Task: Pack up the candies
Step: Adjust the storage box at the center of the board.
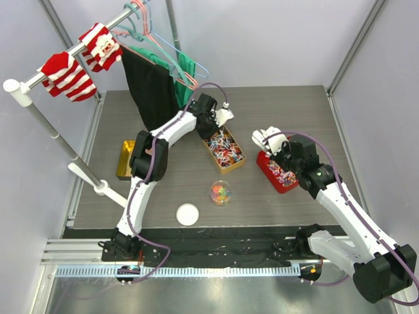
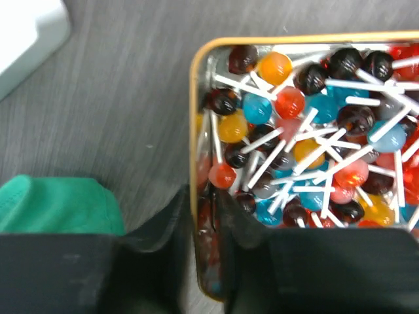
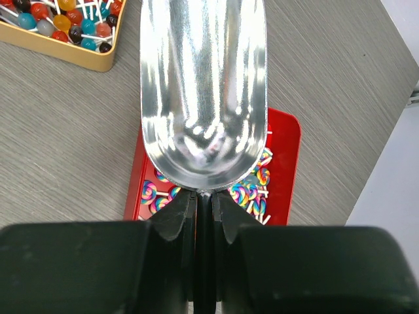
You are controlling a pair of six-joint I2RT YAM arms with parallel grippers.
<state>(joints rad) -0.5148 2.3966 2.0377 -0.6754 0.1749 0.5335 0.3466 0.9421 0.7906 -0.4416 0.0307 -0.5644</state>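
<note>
A gold tin holds round lollipops in orange, red, blue and dark colours. My left gripper is slightly open around the tin's left wall, one finger inside and one outside. A red tin holds rainbow swirl candies. My right gripper is shut on the handle of an empty silver scoop, which hovers over the red tin. A small clear cup of mixed bright candies stands at front centre.
A white round lid lies near the front. A gold tin lid lies at the left. A clothes rack with striped socks, hangers, a black cloth and a green cloth stands at the back left.
</note>
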